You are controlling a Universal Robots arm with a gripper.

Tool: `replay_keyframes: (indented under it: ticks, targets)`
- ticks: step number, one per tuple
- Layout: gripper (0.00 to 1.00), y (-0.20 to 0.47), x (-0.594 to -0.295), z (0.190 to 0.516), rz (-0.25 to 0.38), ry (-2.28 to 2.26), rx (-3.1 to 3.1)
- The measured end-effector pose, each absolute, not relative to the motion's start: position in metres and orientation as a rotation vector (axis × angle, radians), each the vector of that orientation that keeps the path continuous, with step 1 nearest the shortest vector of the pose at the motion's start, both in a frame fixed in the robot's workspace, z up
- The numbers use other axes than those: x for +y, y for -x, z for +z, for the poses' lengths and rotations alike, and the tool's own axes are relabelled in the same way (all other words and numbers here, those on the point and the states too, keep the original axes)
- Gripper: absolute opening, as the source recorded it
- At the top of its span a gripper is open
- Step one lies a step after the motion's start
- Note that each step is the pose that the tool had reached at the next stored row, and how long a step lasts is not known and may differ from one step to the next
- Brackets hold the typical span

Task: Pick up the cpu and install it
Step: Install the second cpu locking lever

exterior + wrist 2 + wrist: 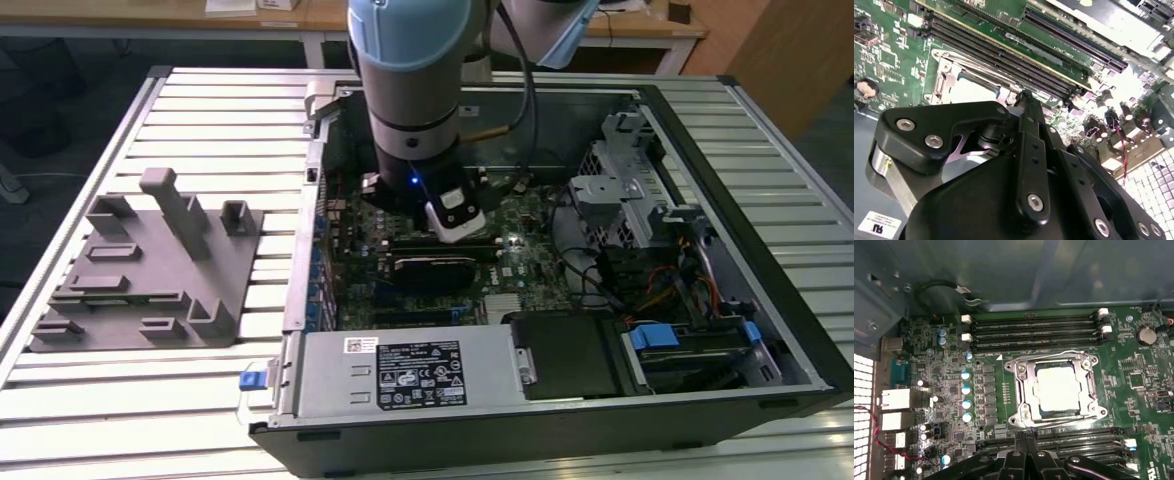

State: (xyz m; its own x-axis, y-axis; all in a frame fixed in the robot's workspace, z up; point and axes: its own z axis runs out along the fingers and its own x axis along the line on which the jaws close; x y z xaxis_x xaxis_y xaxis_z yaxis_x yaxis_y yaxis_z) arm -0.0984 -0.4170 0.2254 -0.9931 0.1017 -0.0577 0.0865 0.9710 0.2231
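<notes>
Fixture block point(140, 270): sits on the slatted surface point(200, 420) at the exterior view's left, well apart from my work.
Case point(747, 120): open, and my arm reaches down inside it over the motherboard.
Fingers point(1026, 436): drawn together to a narrow tip with nothing between them, poised just beside the socket's near edge.
Socket point(1021, 390): its metal frame lies between two banks of memory slots point(1034, 332).
Cpu point(1056, 387): its pale top lies flat inside the socket frame, apparently seated square.
Doing it well: I judge any contact should be straight down and light, with no sideways drag, since a tilted chip could harm the contacts beneath.
</notes>
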Motion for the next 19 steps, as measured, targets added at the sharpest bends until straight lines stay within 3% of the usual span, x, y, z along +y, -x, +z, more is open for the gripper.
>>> replay_keyframes:
  ticks: [19]
  targets:
    - [0.11, 0.082, -0.389, 0.225, 0.219, -0.156, 3.056]
